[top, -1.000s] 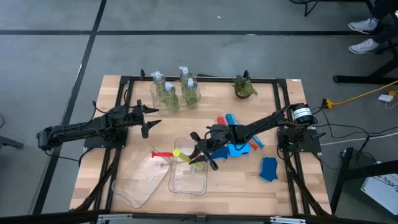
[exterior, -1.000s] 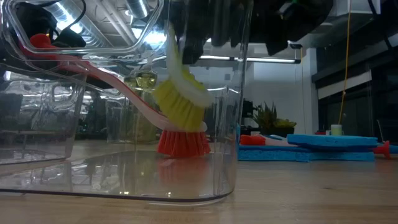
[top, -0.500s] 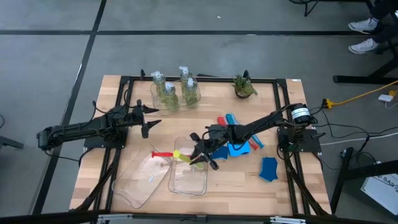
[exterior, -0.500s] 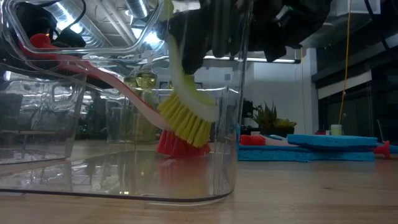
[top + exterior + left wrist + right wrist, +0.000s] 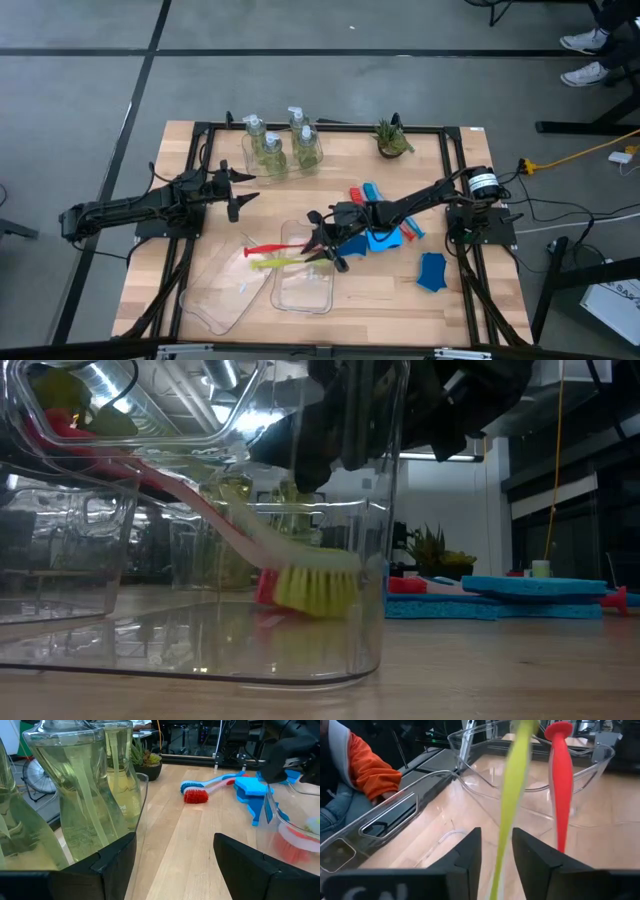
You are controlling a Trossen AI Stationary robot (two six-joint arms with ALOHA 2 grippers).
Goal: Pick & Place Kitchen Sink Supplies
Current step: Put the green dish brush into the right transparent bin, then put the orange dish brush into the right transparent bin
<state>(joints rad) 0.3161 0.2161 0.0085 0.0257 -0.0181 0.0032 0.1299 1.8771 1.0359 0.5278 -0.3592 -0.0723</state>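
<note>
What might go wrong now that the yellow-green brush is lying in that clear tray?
The yellow-green brush lies slanted, bristles in the clear tray, handle out over its rim beside the red brush. It may tip out, or nudge the red one. The right tool hangs open close above, so lifting away might catch the handle. The left tool waits near the pump bottles.

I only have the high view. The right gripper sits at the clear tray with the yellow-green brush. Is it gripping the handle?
Observer: The right wrist view shows the right gripper with its fingers apart. The yellow-green brush handle runs between them with a gap on each side.
Operator: And where is the brush head?
Observer: In the low view its bristles rest on the floor of the clear tray, just in front of the red brush head.
</note>
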